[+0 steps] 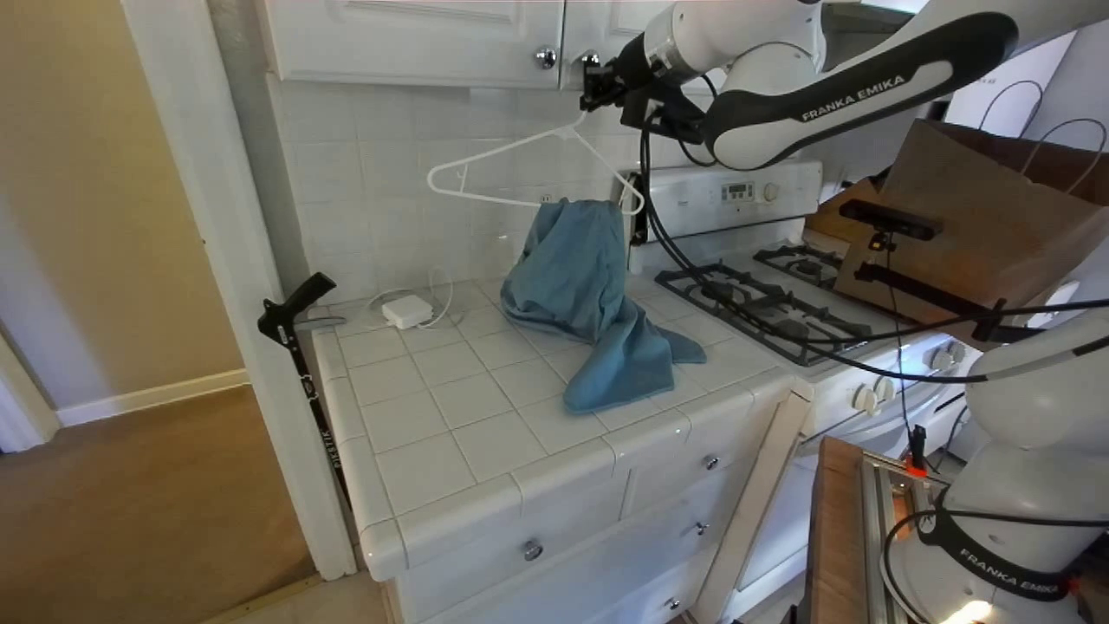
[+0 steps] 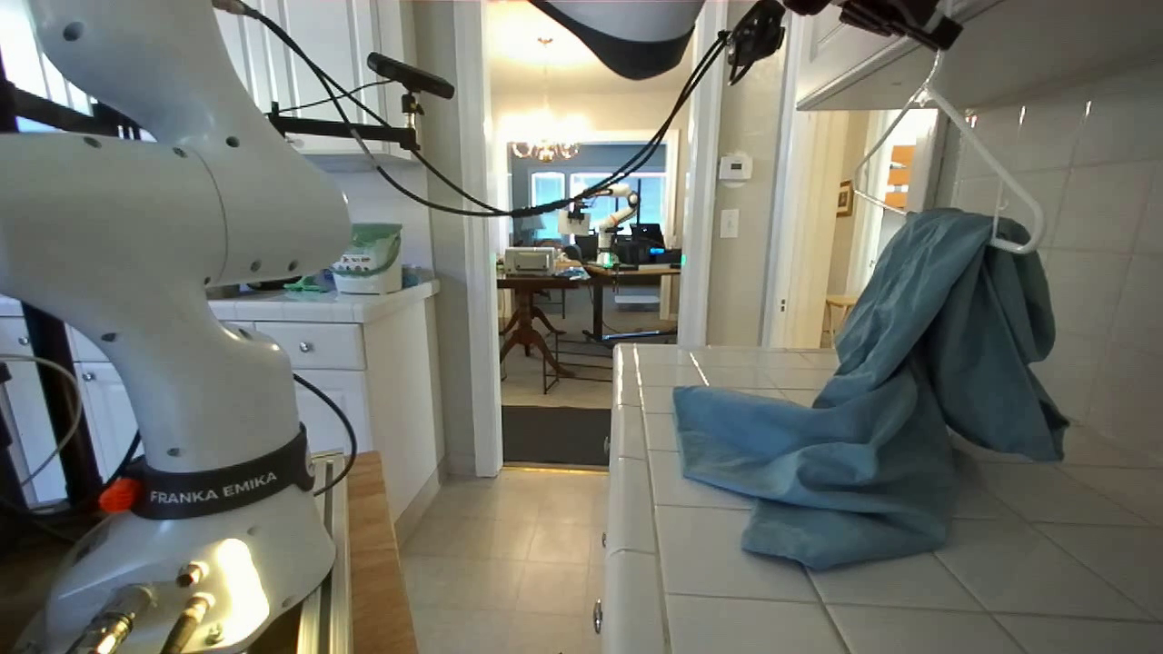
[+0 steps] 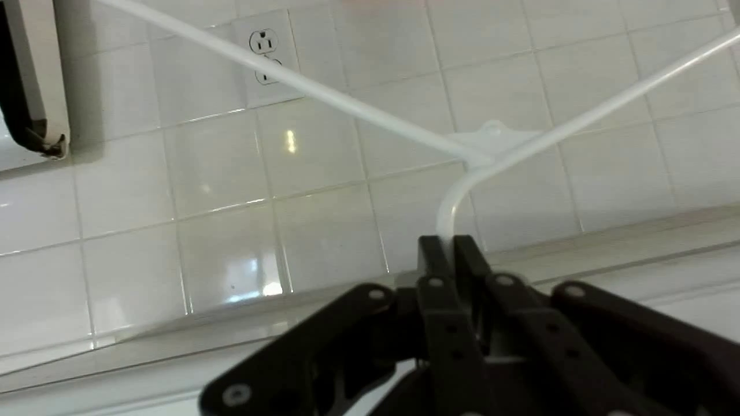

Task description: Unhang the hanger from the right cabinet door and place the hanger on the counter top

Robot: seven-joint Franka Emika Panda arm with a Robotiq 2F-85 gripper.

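Nearest to the wrist camera is the black gripper [image 3: 446, 245]; its jaws are pressed together on the hook stem of the white hanger [image 3: 484, 164]. The hanger is in the air above the counter top [image 1: 420, 468], near the right cabinet door [image 1: 606, 22]; whether its hook touches the knob [image 1: 590, 59], I cannot tell. A blue cloth [image 1: 593, 299] hangs from the hanger, and its end lies on the white square tiles, near the front edge. At the back corner away from the stove [image 1: 788, 208] lies a small white box [image 1: 407, 310], and beside that same side edge leans a black grabber stick [image 1: 307, 381]. The stove is next to the opposite edge. In an exterior view, the floor [image 2: 509, 563] is pale, and beyond a doorway [image 2: 486, 318] are a lit chandelier [image 2: 545, 150] and a dark wooden table [image 2: 525, 283].
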